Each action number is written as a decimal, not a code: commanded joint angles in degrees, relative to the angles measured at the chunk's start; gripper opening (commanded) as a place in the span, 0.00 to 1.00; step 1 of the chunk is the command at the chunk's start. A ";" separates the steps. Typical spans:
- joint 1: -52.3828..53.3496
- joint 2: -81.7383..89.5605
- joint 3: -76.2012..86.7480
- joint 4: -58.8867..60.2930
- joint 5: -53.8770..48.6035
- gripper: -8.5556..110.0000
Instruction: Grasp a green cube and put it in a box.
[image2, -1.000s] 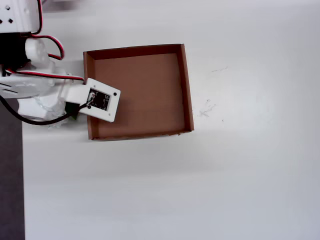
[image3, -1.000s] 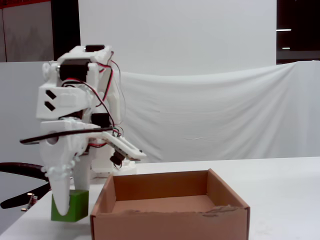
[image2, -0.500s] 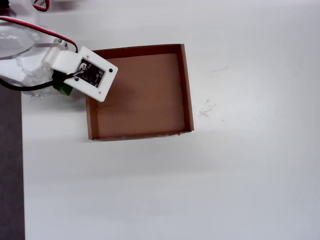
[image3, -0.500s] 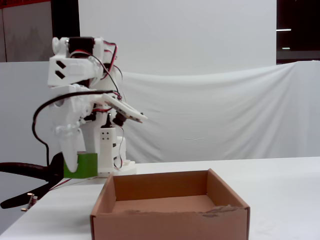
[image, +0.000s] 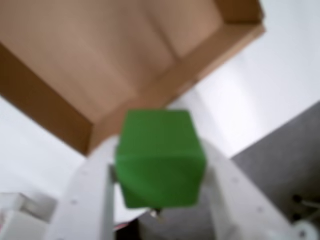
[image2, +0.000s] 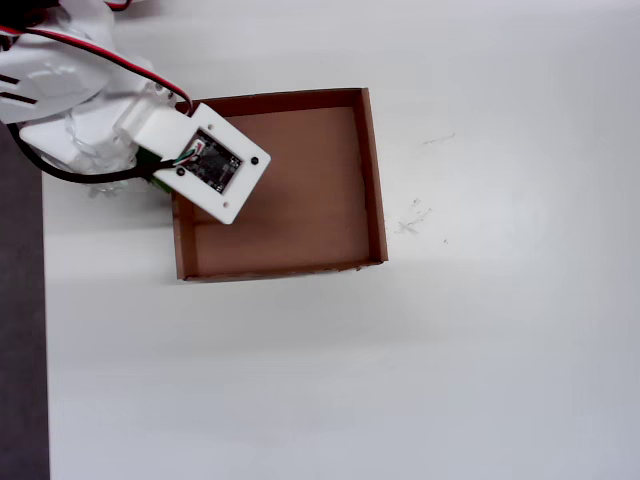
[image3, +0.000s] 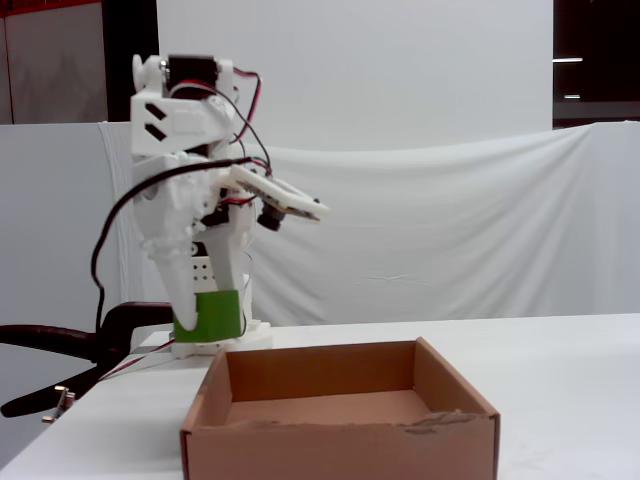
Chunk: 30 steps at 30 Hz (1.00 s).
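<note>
- Above the table (image3: 560, 380), near the box's left edge in fixed view: end effector (image3: 205, 325) clamped on the green cube (image3: 207, 316), cube held up off the surface.
- Wrist view: cube (image: 160, 157) sits btwn the two white fingers (image: 87, 192), touching both; box corner just beyond it.
- Overhead view: arm's wrist board overlaps box (image2: 372, 170) top-left corner; only a sliver of green visible at its edge.
- Box floor bare brown, box upright on table.
</note>
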 joint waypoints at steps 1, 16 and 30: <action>-2.37 -0.26 -3.96 -1.49 3.34 0.18; -9.23 -2.02 -0.18 -2.55 12.04 0.18; -7.29 -8.35 3.78 -13.45 12.04 0.18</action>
